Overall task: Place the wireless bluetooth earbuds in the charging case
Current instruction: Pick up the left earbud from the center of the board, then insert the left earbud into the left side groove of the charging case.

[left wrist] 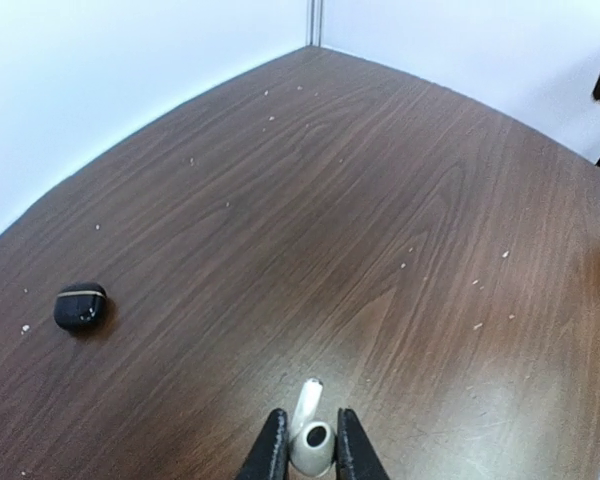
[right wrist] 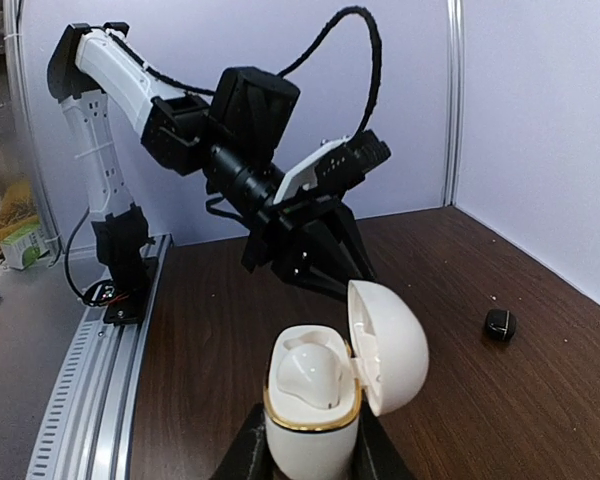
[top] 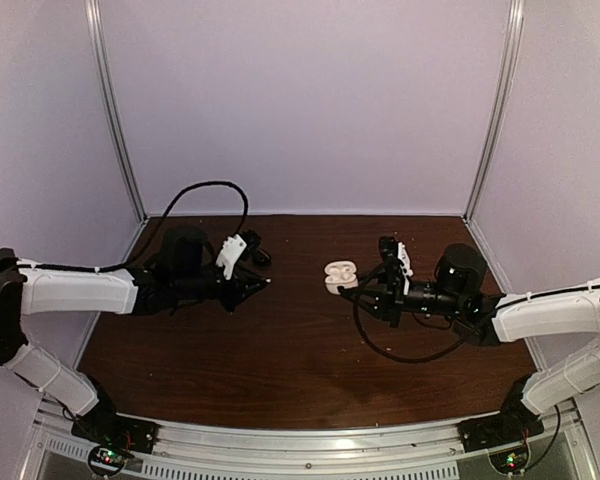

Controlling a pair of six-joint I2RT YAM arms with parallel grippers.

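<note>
White case (right wrist: pixel 302 415) is sitting lid-open, clamped upright in the right gripper (right wrist: pixel 310 455), presenting its sockets; the left gripper (left wrist: pixel 310 432) is pinching a white earbud (left wrist: pixel 313 447) for insertion.

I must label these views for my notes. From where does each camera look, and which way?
Top external: above and behind the bases, facing down on the table; both arms show.
Left wrist: on the left arm, facing along the tabletop to the far corner; left gripper pinching a white earbud.
Right wrist: on the right arm, facing the left arm; right gripper holding the open white case.
Shared: both wrist views show the black case.
</note>
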